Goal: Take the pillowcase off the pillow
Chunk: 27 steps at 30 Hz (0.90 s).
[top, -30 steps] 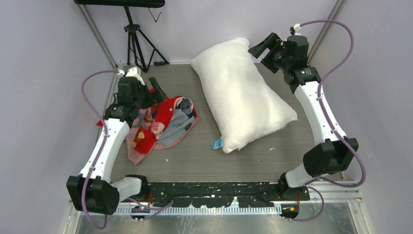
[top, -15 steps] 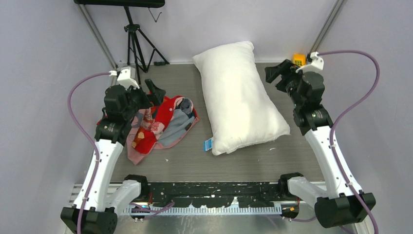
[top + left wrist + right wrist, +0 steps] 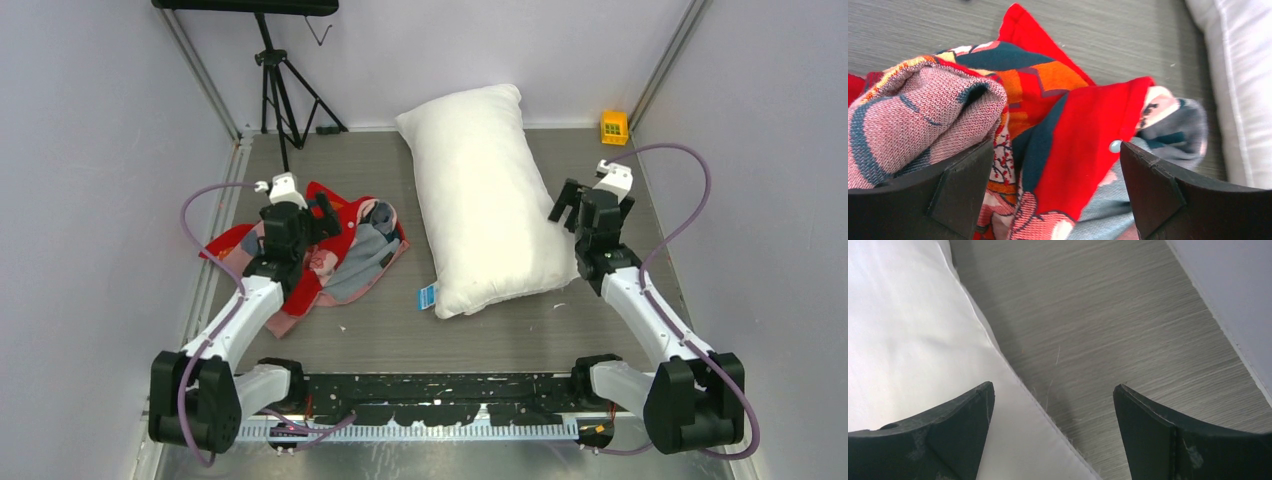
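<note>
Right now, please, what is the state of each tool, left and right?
Left tool: open, gripping nothing, over the pillowcase.
Right tool: open, empty, beside the pillow.

Likely a robotics lab, tripod (image 3: 268, 57), plain partition walls (image 3: 80, 120), metal frame posts (image 3: 199, 72)

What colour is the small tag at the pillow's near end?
The tag is blue; top external view.

I read no text anywhere. Blue tag (image 3: 428, 296) on the pillow (image 3: 485, 190), near end: too small. Yellow basket (image 3: 613, 127) by far wall: markings blurred.
</note>
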Motion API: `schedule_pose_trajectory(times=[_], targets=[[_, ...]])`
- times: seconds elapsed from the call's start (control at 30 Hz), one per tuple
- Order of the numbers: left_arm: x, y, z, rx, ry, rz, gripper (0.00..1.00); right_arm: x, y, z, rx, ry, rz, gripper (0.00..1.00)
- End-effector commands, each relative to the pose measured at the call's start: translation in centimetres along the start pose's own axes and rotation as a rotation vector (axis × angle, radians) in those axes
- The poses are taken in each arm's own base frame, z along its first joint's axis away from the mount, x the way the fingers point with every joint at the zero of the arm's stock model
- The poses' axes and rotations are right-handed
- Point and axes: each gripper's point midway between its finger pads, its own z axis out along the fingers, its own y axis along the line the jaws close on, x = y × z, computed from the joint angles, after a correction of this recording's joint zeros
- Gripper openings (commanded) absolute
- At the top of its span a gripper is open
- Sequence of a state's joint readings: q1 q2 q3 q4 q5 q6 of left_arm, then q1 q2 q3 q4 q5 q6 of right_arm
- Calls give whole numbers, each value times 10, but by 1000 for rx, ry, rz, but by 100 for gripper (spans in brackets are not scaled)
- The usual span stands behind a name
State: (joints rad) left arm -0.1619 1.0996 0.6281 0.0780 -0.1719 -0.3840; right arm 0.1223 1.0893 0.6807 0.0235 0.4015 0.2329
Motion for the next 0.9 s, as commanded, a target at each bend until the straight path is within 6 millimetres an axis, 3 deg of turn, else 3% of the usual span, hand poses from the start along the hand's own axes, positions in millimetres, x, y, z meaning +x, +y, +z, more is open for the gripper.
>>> schedule_pose_trajectory(times=[0.0, 0.2, 0.33, 0.47, 0.6, 0.73, 0.8, 0.87], targets=[[-13, 11, 14, -46, -106, 105, 100, -5, 8, 1, -81, -110, -31, 93], [5, 42, 22, -158, -109, 244, 100, 34, -4, 24, -9, -72, -58, 92], [21, 52, 32, -151, -112, 245, 100, 55, -9, 43, 29, -43, -48, 92], [38, 60, 45, -161, -102, 279, 100, 68, -14, 53, 44, -73, -46, 91], [31, 59, 51, -157, -157, 314, 98, 68, -14, 62, 26, -96, -68, 92], [45, 68, 62, -134, -213, 291, 97, 77, -25, 68, 29, -108, -17, 92], [53, 68, 60, -133, -157, 291, 98, 79, -27, 69, 18, -112, -4, 91], [48, 66, 60, -127, -184, 293, 100, 86, -32, 69, 27, -114, 10, 90]])
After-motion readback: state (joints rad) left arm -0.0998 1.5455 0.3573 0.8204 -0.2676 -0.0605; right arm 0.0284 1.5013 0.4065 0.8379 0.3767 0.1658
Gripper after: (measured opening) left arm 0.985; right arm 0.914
